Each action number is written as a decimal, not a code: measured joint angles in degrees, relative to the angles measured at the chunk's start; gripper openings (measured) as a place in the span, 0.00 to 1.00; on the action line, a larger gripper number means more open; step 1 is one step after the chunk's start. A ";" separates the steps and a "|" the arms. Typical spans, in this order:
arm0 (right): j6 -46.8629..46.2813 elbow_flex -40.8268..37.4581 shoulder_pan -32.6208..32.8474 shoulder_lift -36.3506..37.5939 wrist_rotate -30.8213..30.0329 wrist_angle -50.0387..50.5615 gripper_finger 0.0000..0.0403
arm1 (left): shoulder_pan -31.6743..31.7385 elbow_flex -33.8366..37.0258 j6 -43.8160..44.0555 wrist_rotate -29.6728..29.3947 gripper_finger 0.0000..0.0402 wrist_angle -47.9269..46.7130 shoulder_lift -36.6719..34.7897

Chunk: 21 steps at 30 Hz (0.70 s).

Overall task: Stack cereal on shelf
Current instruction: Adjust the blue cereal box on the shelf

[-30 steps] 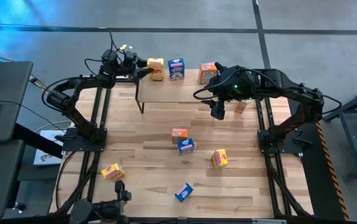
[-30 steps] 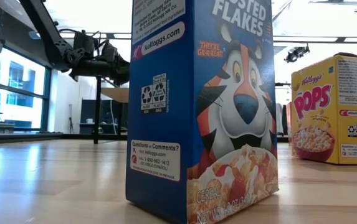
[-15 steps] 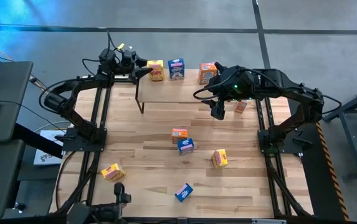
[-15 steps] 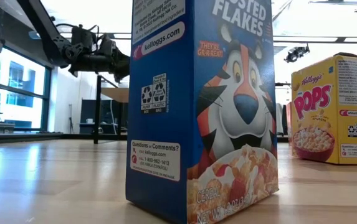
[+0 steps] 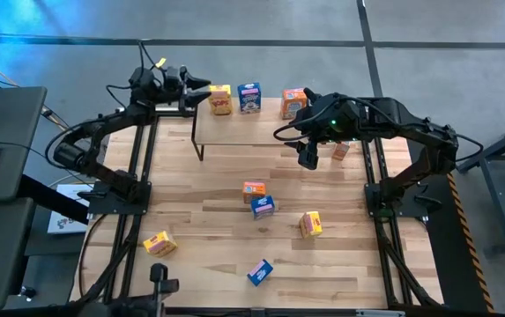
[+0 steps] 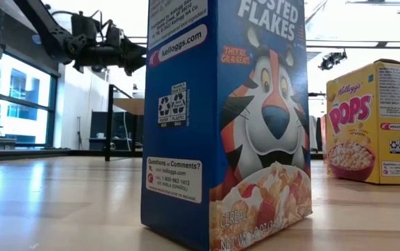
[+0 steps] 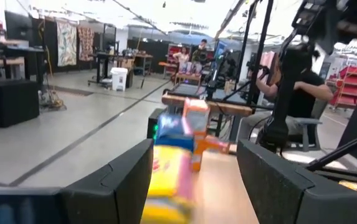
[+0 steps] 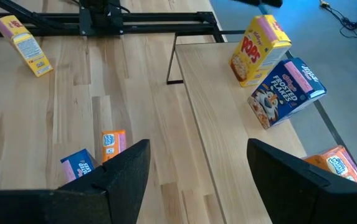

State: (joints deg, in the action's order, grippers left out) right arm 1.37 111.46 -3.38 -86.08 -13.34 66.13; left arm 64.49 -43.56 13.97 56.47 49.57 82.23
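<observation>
Both grippers stand with their fingers apart and hold nothing. Left gripper [image 5: 201, 88] hangs in the air just off the shelf's [image 5: 234, 130] left end, pointing along its row of boxes. Right gripper [image 5: 308, 157] hovers over the shelf's right end, aimed downward. Three boxes stand on the shelf's far edge: a yellow box [image 5: 220, 99], a blue box [image 5: 249, 97] and an orange box [image 5: 293, 103]. On the table [image 5: 199, 220] in front lie an orange box [image 5: 254, 189] touching a blue box [image 5: 263, 206], plus two more yellow boxes [image 5: 311, 224] [image 5: 159, 243] and another blue box [image 5: 259, 272] near the front edge.
</observation>
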 joint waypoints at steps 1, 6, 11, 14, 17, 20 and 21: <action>0.03 0.00 0.00 0.00 0.00 -0.07 0.65 | 0.00 -0.02 0.70 0.00 0.56 0.02 -0.83; 0.35 0.00 0.00 0.00 0.00 -1.13 0.65 | 0.00 -0.04 4.59 0.02 0.56 -0.03 -5.12; 3.87 0.00 0.00 -0.47 -0.63 -2.72 0.65 | -0.07 -0.06 6.90 4.12 0.56 -0.14 -9.29; 6.47 0.00 0.00 -0.95 -0.61 -6.12 0.65 | -0.66 -0.08 7.93 7.91 0.56 -0.33 -11.06; 10.27 0.00 -0.50 -1.56 -0.27 -10.24 0.65 | -1.64 -0.08 10.42 10.13 0.56 -0.35 -12.22; 14.09 0.00 -1.99 -2.46 0.41 -14.05 0.65 | -3.51 -0.08 11.03 11.57 0.56 -0.38 -12.39; 15.39 0.00 -2.75 -2.81 0.56 -14.76 0.65 | -4.11 -0.08 11.03 11.92 0.56 -0.44 -12.35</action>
State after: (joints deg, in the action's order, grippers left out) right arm 16.76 111.46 -6.13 -88.89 -12.78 51.37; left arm 60.38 -43.64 24.99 68.39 49.13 69.89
